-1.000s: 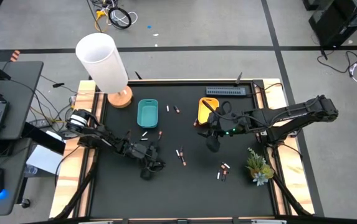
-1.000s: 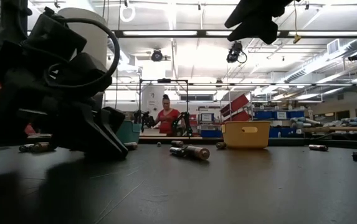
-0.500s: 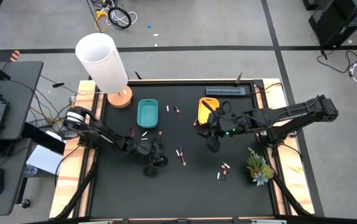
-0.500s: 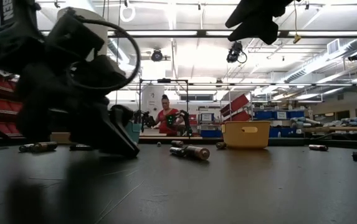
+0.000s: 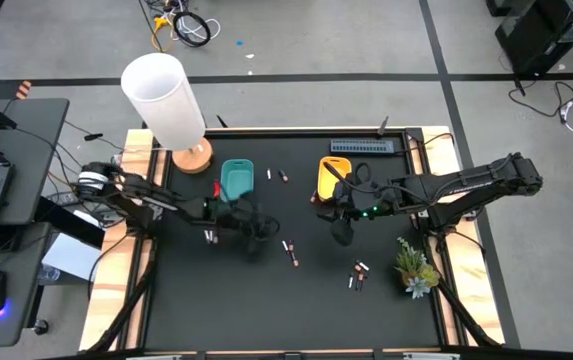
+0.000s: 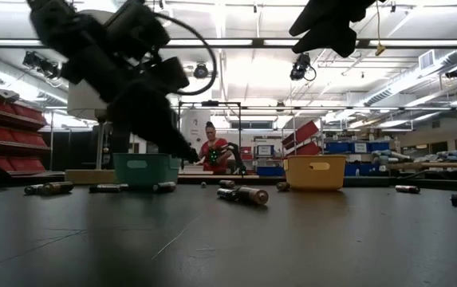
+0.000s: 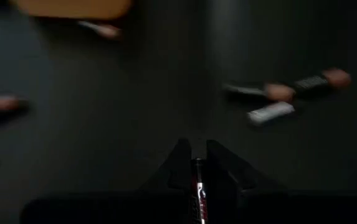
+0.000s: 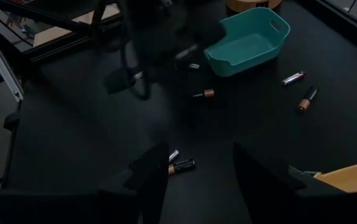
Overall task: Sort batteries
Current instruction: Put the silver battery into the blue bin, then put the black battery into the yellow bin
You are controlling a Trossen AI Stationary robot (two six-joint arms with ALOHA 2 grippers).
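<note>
Battery (image 7: 197, 186), label unreadable, clamped in left gripper (image 7: 196, 163) above table; right gripper (image 8: 194, 167) spread wide.

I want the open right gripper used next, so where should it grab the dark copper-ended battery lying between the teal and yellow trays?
Take the dark battery at mid-body, from straight above, fingers across its length. It lies flat on the mat, apart from the whitish battery, so both long sides look free. The right gripper is open; the left gripper holds another battery.
</note>
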